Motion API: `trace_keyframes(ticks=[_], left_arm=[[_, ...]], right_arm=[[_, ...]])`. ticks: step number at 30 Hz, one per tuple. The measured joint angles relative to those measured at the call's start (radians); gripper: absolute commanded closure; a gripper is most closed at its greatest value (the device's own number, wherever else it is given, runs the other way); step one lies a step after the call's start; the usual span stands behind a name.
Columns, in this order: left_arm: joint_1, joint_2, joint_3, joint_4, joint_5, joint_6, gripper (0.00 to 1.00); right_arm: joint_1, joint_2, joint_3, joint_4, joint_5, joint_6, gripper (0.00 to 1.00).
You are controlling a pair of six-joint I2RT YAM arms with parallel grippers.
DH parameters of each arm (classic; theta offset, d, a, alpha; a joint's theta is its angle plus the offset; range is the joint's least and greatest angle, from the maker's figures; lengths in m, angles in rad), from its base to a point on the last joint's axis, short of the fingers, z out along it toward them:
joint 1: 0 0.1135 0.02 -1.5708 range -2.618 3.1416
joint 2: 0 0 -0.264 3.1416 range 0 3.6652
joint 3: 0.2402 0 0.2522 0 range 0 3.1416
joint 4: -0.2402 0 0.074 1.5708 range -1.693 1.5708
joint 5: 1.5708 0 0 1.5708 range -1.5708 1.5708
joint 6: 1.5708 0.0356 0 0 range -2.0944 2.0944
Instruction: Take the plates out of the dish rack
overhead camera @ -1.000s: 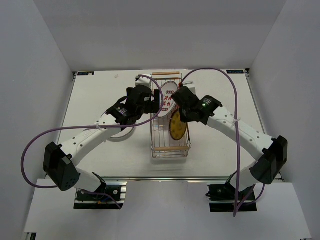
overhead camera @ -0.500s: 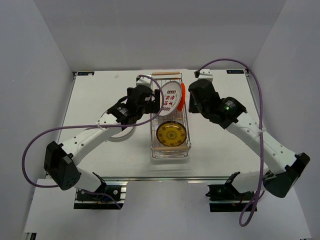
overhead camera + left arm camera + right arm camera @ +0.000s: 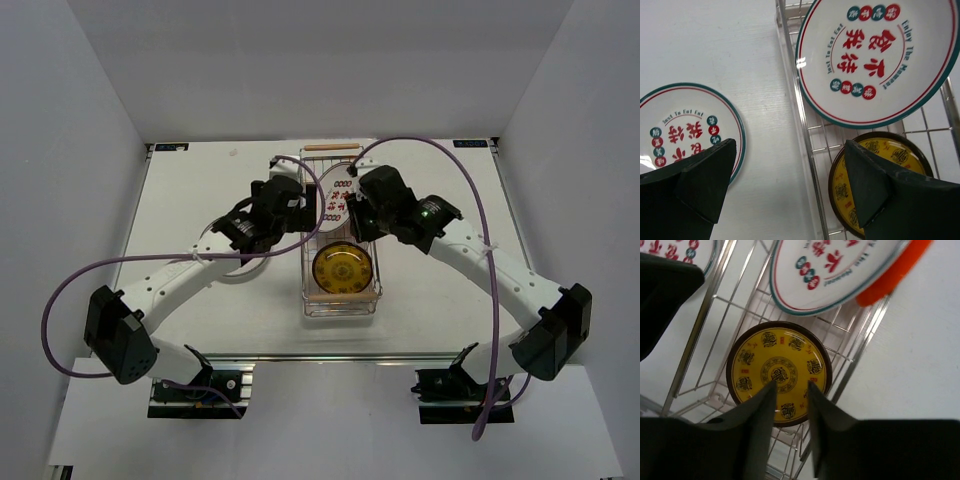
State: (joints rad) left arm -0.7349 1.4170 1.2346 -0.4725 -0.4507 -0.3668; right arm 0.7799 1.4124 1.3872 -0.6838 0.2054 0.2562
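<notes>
Left gripper [image 3: 787,187] of mine stands wide, with nothing between the fingers [image 3: 705,180]; under the gap I see the white table [image 3: 200,180] and the side wire of the dish rack [image 3: 340,306]. Right gripper [image 3: 790,390] has only a narrow gap and holds nothing. It hangs over the yellow-brown plate [image 3: 779,372].

From the left wrist I see a white plate with a green rim and red marks [image 3: 690,130] lying flat on the table, just beside the rack. In the top view my left arm covers most of this plate. From the right wrist I see an orange-red plate [image 3: 895,275] just behind the leaning plate [image 3: 835,270]; in the top view my right gripper [image 3: 352,215] hides nearly all of it.

The leaning plate is white, with a green rim, a thin red ring, red characters and small round marks. It stands tilted in the far part of the rack. The yellow-brown plate has a dark rim and round patterns, and it lies flat on the rack floor, toward the near end.
</notes>
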Motion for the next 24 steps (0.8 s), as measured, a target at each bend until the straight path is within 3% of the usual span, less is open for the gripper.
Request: trace_keyframes(ticks=[2,8,14,24], left_arm=[[0.0,-0.024,-0.029,-0.003,-0.002,-0.004,0.02],[0.006,-0.15,-0.132,-0.014,-0.024,-0.029,0.02],[0.008,-0.218,-0.167,-0.058,-0.108,-0.07,0.02],[0.008,-0.287,-0.196,-0.106,-0.202,-0.11,0.02]], right_arm=[[-0.001,0.014,-0.004,0.018,-0.05,-0.067,0.51],[-0.004,0.14,0.026,0.031,-0.127,-0.325,0.11],[-0.013,0.227,0.046,0.012,-0.203,-0.51,0.11],[-0.015,0.401,0.132,-0.101,-0.232,-0.601,0.11]])
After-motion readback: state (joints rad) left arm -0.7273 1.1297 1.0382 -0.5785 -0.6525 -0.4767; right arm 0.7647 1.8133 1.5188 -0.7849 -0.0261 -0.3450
